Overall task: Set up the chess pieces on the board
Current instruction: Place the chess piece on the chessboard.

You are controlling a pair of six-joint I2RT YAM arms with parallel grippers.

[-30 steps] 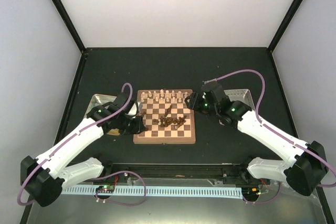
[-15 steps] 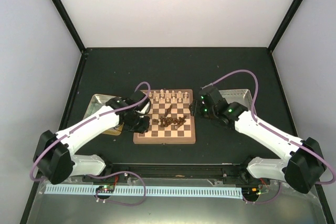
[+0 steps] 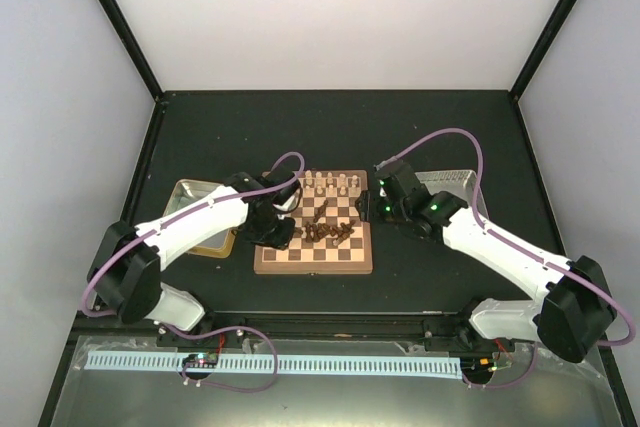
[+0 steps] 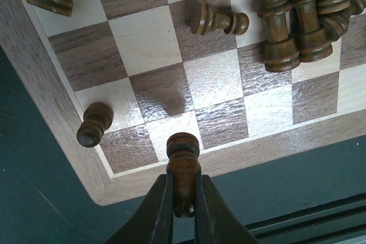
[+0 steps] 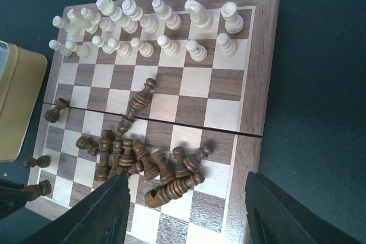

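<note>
Left gripper (image 4: 183, 198): jaws pinched tight on a dark pawn (image 4: 183, 155), its base sticking out past the fingertips.
Dark pawn's place: over the tan border of the board (image 3: 313, 267), at the 8 o'clock corner in the top view. It seems to hang just above the wood, though contact is hard to judge.
Neighbour pawn (image 4: 94, 125): dark, upright on an edge square, at 10 o'clock from the gripped one in the left wrist view and apart from it.
Toppled pawn (image 4: 220, 20): dark, lying on its side at 1 o'clock from the gripped one, just beside the pile.
Dark heap (image 5: 146, 167): most dark pieces lie jumbled around the board's middle, leaning toward 6 o'clock in the top view.
Cream pieces (image 5: 143, 27): upright in two rows along the board's 12 o'clock edge.
Right gripper (image 5: 187, 198): jaws spread wide with nothing between them, at the board's 2 o'clock side.
Gold-rimmed tray (image 3: 185, 202): on the table at 9 o'clock, just beside the board.
</note>
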